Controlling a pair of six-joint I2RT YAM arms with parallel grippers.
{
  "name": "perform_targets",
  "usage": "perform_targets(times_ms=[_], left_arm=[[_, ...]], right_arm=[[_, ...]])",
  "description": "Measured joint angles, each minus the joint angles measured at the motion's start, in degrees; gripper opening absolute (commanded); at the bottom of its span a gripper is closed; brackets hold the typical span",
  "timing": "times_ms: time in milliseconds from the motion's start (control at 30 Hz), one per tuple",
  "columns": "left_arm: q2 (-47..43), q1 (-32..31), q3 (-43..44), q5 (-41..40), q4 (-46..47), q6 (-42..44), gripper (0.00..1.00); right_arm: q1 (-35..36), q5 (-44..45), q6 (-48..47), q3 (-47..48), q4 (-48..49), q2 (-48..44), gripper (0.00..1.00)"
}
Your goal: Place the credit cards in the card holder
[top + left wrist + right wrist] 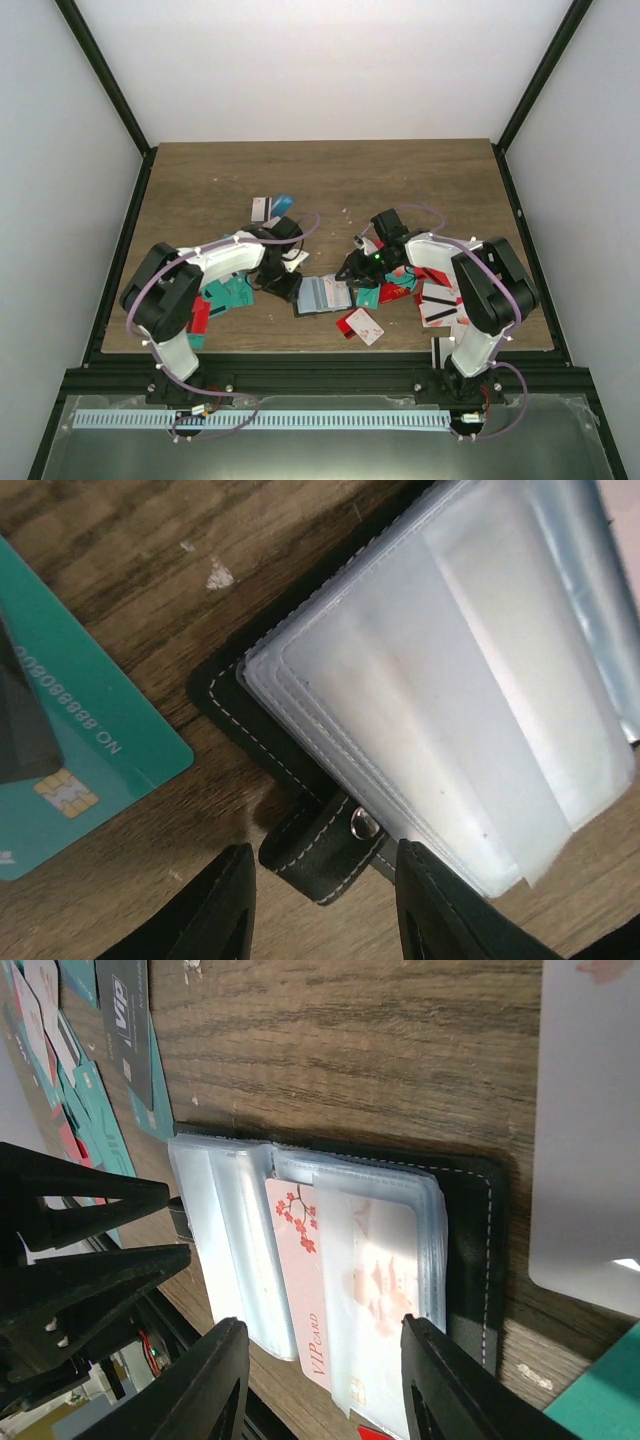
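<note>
— What are the fingers of the left gripper (322, 865) doing?
— They are standing partly apart and gripping nothing. The snap tab (318, 852) of the card holder (440, 680) is lying between the tips, with bare wood showing on one side of it. One teal card (100, 750) is lying beyond the fingers, off to one side.
— And the right gripper (322, 1322)?
— Its fingers are also standing partly apart, straddling the near end of one pink card (297, 1260) that is sitting half inside a clear sleeve. I cannot tell whether they are touching it.
— Which way is that card pointing?
— Its long axis is running straight away from the fingers, blossom end far. The one holder is lying open and flat, its sleeves fanning sideways toward the left gripper.
— And further out?
— One white card (590, 1130) is lying beside the holder, and one black card (125, 1020) beyond it. Seen from above, the other credit cards (360, 325) are overlapping on the table (330, 180), too many to count.
</note>
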Motion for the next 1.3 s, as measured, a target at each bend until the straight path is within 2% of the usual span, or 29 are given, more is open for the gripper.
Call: perform_targets(times_ms=[267,467,633,967,1300], left_arm=[[2.23,-1.79,0.13,-2.32,0.17,0.24,0.32],[2.23,-2.40,-0.02,-4.17,0.87,-0.11,0.14],[1.44,-2.49,-0.74,-6.03,1.97,-1.03,0.04],[-3.23,-2.21,-6.58,-9.46,8.76,-9.27,0.14],[-3.78,-2.10,-8.24,-8.39,12.28,-13.97,0.08]], right_arm=[[-0.24,-0.17,-0.20,-0.02,-0.24,0.00,0.44],[-0.24,-0.22,-0.39,-0.37,-0.28,0.00,0.44],[-0.24,-0.22,-0.44,-1.57,-0.33,0.00,0.45],[-0.24,-0.17,-0.57,-2.64,0.13,-0.09,0.47],[-0.24,0.72,-0.59,-3.06,-0.07,-0.74,0.49]])
